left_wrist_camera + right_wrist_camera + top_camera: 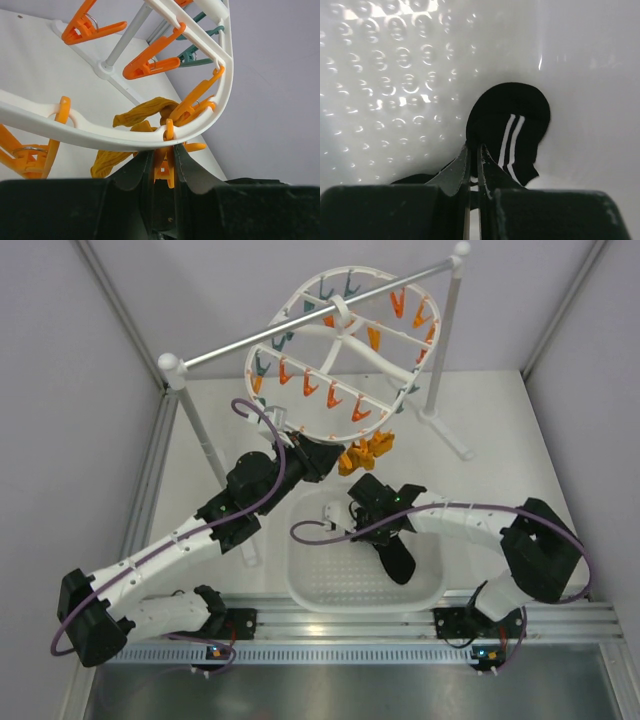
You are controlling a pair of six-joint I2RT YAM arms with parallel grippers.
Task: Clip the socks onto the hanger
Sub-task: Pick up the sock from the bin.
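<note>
The left wrist view shows the left gripper (pixel 162 156) with its jaws clamped on an orange clothespin (pixel 164 172) under the hanger (pixel 100 135) rim, a mustard sock (pixel 145 111) bunched just behind. Meanwhile, the right wrist view shows the right gripper (pixel 473 152) with its jaws pressed together on a black sock (pixel 515 110) with 2 white stripes, inside the bumpy-floored basket (pixel 380 75).

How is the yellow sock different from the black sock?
The yellow sock is plain; the black sock has white stripes. The yellow sock hangs from the hanger; the black sock is down in the basket, pinched by the right gripper. Both are small.
</note>
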